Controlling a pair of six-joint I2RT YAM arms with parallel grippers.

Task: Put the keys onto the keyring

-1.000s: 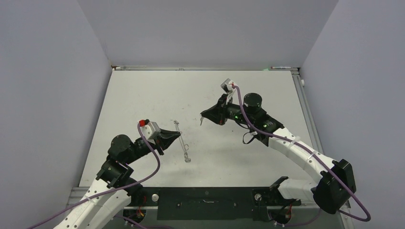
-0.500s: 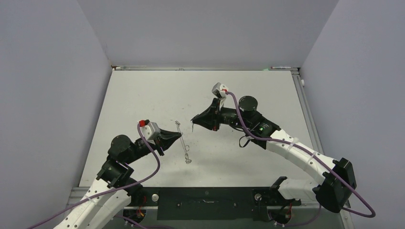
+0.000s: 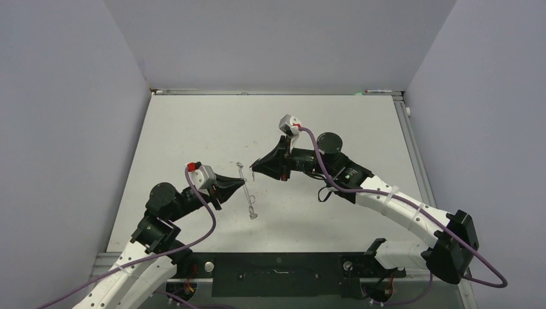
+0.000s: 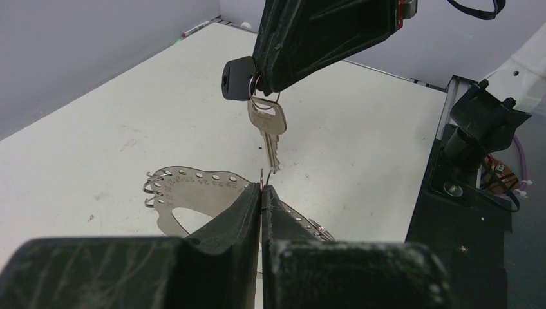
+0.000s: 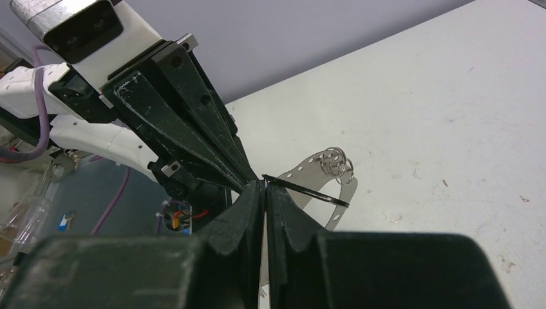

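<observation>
My left gripper (image 3: 243,182) is shut on the rim of the keyring (image 3: 248,196), a thin silver hoop held upright and seen edge-on from above. In the left wrist view the keyring (image 4: 193,187) is a flat silver band with numbered holes and small loops, pinched at my left gripper's tips (image 4: 261,188). My right gripper (image 3: 253,169) is shut on the key's small ring, whose black fob (image 4: 236,78) sticks out beside the fingers. The silver blade hangs down, its tip just above the left gripper's tips. In the right wrist view my right gripper (image 5: 264,183) faces the left gripper (image 5: 193,129) and the keyring (image 5: 314,170).
The white table (image 3: 193,122) has grey walls on three sides. A black mounting plate (image 3: 277,273) runs along the near edge between the arm bases. The right arm's base and cables (image 4: 480,129) show at the table's edge.
My right gripper has moved left with the key, from mid-table to right beside the left gripper and the keyring. The left gripper and keyring have stayed still.
</observation>
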